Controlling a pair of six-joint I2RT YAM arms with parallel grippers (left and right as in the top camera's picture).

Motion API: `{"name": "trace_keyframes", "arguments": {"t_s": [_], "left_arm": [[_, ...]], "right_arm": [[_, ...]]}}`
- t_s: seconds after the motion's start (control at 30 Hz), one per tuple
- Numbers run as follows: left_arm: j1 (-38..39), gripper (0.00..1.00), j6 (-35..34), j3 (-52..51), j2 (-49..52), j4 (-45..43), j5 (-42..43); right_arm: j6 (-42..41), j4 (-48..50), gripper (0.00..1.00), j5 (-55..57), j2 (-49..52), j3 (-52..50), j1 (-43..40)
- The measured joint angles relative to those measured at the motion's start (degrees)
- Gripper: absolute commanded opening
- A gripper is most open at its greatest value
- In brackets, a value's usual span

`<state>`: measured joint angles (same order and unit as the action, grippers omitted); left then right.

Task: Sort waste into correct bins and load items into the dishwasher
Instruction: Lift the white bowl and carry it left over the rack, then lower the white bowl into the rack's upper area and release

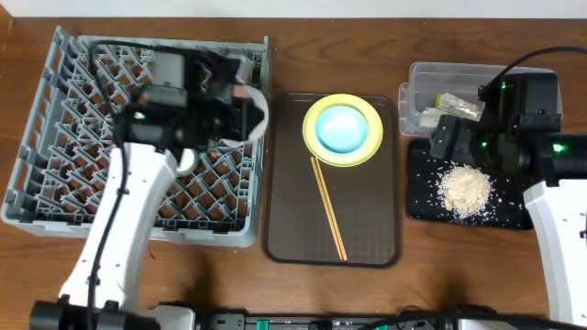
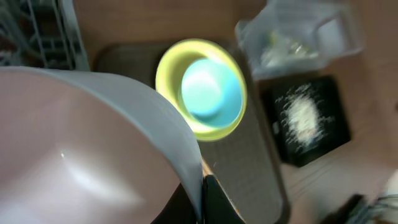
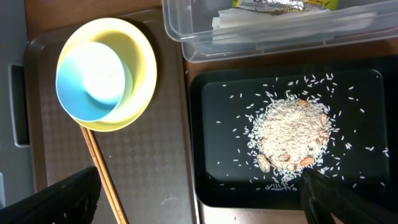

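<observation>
My left gripper [image 2: 202, 198] is shut on the rim of the pale pink bowl [image 2: 74, 149] and holds it over the right edge of the grey dish rack [image 1: 55, 147]; the bowl also shows in the overhead view [image 1: 260, 108]. The light blue bowl [image 1: 343, 129] sits in the yellow plate [image 1: 316, 115] on the brown tray, with the chopsticks [image 1: 328, 209] beside them. My right gripper [image 3: 199, 199] is open and empty above the black tray [image 3: 217, 118], which holds the rice pile [image 3: 289, 134]. The clear tub [image 3: 186, 43] holds the green-yellow wrapper [image 3: 280, 5] and white paper [image 3: 249, 22]. The white cup is out of view.
The brown serving tray [image 1: 367, 229] lies in the middle between the rack and the bins. Loose rice grains are scattered across the black tray. The tub and black tray stand one behind the other at the far right, under my right arm.
</observation>
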<state>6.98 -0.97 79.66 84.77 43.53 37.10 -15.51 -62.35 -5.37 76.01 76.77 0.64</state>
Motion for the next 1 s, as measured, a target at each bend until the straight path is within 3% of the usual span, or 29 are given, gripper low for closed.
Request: {"name": "trace_keyframes", "arguments": {"t_s": [0.23,0.5,1.0], "left_arm": [[-10.3,0.07,1.5,0.0,7.1,-6.2,20.2],[-18.6,0.07,0.7,0.0,17.7,-11.3,36.3],[-24.5,0.07,-1.0,0.0,26.4,-12.1,47.7]], "right_arm": [[0.0,-0.1,0.99,0.0,0.0,0.0,0.0],[0.0,-0.1,0.99,0.0,0.0,0.0,0.0],[0.0,-0.2,0.97,0.0,0.0,0.0,0.0]]}}
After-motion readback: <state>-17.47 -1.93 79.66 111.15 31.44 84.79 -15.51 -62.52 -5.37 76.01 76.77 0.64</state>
